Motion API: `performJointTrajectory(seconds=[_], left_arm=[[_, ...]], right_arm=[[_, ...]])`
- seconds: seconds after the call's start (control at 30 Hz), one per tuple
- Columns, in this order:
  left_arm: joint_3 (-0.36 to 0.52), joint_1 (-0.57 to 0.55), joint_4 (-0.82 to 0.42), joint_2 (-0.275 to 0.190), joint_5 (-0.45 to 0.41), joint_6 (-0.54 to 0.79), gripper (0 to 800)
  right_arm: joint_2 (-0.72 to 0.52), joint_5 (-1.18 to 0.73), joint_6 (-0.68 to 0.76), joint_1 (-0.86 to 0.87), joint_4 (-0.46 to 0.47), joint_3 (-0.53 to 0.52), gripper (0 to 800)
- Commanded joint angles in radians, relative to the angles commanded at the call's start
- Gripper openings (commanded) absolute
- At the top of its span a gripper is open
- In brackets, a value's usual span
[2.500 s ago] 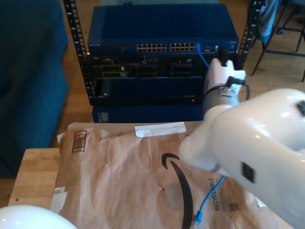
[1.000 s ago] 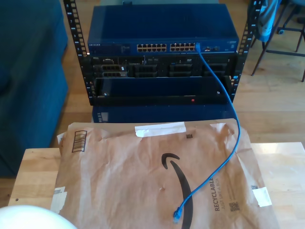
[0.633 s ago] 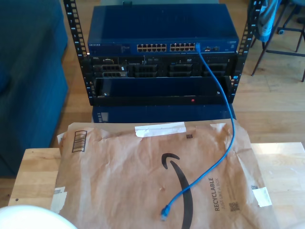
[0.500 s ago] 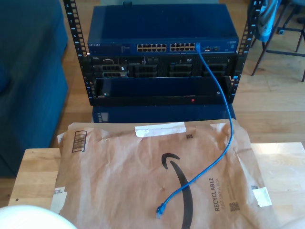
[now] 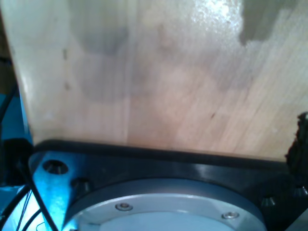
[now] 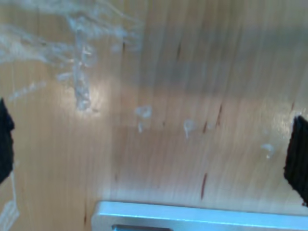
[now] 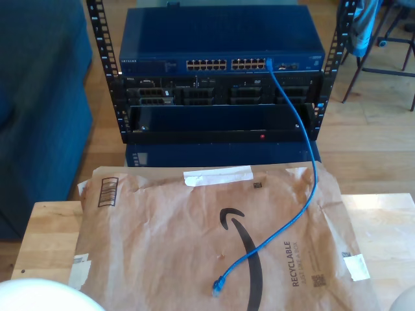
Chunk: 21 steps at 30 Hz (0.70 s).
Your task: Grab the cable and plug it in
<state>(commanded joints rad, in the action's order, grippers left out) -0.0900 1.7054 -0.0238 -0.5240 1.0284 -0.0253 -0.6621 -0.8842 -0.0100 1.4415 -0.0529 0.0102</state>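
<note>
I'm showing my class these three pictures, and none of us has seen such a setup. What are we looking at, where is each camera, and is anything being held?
One camera stands off the arms and looks over a wooden table toward a rack of dark blue network equipment. A brown paper mailer covers the table. A thin bright blue cable has one end plugged into the rack; its other plug lies loose on the mailer. The other two cameras ride on the robot's two grippers and look down at bare wood. The second gripper's dark fingertips stand apart, holding nothing. Whether the first gripper is open cannot be told.
</note>
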Motion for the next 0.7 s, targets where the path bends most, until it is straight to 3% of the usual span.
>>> performJointTrajectory(seconds=[0.7], left_arm=[[0.000, 0.000, 0.000, 0.000, 0.000, 0.000, 800]], right_arm=[[-0.014, 0.101, -0.020, 0.000, -0.002, -0.037, 794]])
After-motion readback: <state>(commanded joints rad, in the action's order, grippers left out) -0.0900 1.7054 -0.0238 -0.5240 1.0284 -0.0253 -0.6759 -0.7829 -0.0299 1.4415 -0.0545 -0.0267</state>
